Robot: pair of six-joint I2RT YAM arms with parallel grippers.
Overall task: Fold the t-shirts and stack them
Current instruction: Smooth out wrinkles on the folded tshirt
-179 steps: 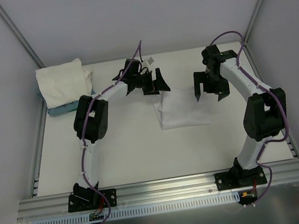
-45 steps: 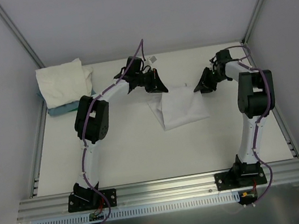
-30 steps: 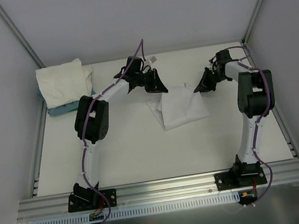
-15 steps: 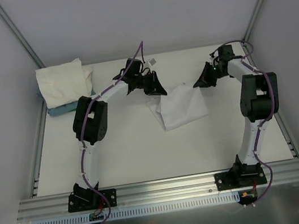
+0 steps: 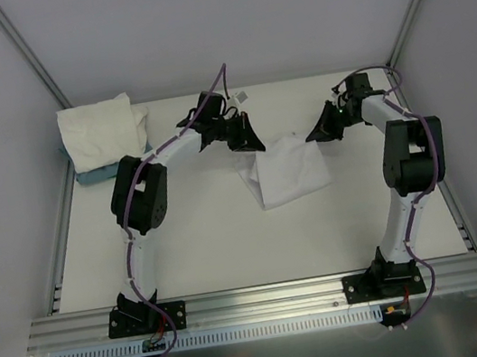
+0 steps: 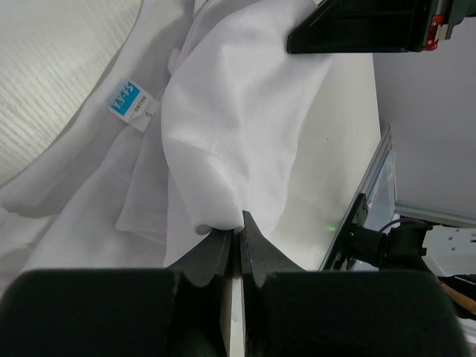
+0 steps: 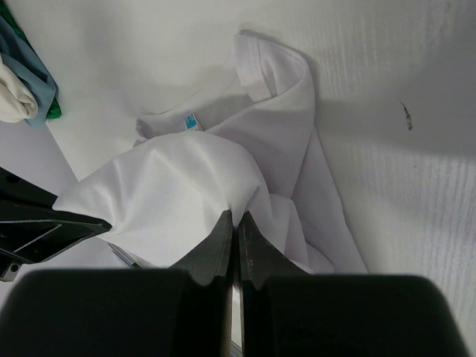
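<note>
Aluminium rail [image 5: 267, 295]: runs along the bottom of the frame and carries both arm bases.
Table [image 5: 213, 247]: white surface between the rail and the work.
Current t-shirt [image 5: 289, 177]: centre of the frame, slightly right. Its lower part lies on the table, and its upper edge is raised and stretched between the two grippers. It is partly folded, creased and not square.
Size label [image 6: 128, 100]: blue-and-white tag at the collar, seen at the upper left of the left wrist view.
Left gripper [image 5: 254, 143]: at the shirt's upper left corner. Its fingers are pressed together on a fold of the white cloth.
Right gripper [image 5: 315, 135]: at the shirt's upper right corner. Its fingers likewise pinch a ridge of the cloth, with nothing else between them.
Finished stack [image 5: 101, 133]: folded white t-shirts at the upper left of the frame, well apart from both grippers.
Teal-blue item [image 5: 99, 174]: flat, lying under the stack, with its edge showing on the near side.
Step in hand (judged): a fold of the current shirt, with its far edge lifted by both arms together.
Progress (judged): some shirts are stacked; this one is not yet folded down or placed.
Next move (judged): carry the raised edge toward the near side, lay it flat, then release. Both arms should travel evenly, because thin cloth will sag and wrinkle if one side leads.
</note>
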